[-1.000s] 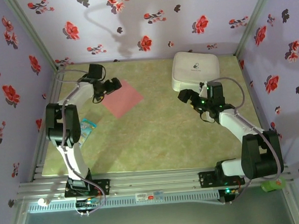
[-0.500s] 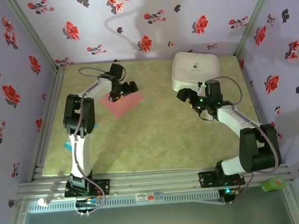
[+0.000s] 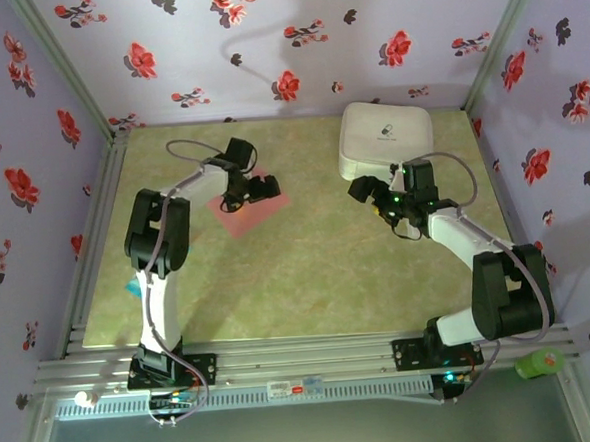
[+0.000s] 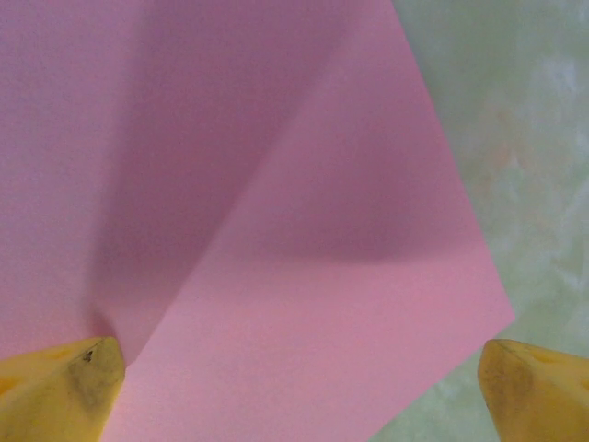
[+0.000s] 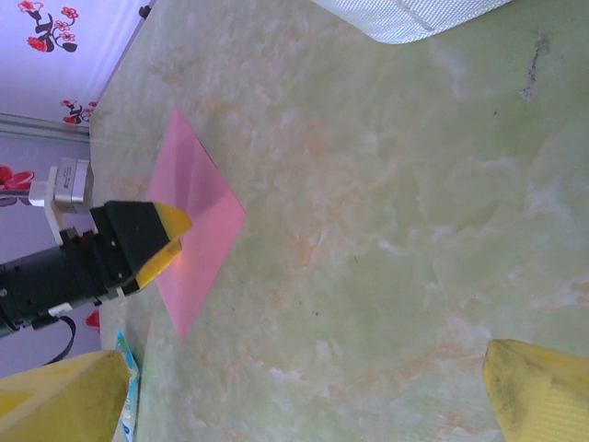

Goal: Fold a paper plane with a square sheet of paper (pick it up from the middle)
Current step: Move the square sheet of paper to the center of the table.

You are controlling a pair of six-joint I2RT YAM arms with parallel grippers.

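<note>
The square sheet of paper [image 3: 237, 218], salmon-red, lies flat on the green table left of centre. My left gripper [image 3: 261, 190] hangs open just above the sheet's far right part. In the left wrist view the paper [image 4: 304, 230] spans the space between my yellow fingertips [image 4: 69, 387], with the gripper [image 4: 299, 391] wide apart and nothing held. My right gripper [image 3: 366, 191] stands open over bare table right of centre, near the white case. From the right wrist view the sheet [image 5: 198, 221] shows far off, and the right gripper [image 5: 304, 396] is empty.
A white rounded-square case [image 3: 386, 137] sits at the back right, its edge at the top of the right wrist view [image 5: 405, 14]. A blue packet [image 3: 134, 287] lies by the left wall, half behind the left arm. Flowered walls enclose the table.
My left arm has swung right from the sheet's left corner to above its far right part. The right arm has barely moved.
</note>
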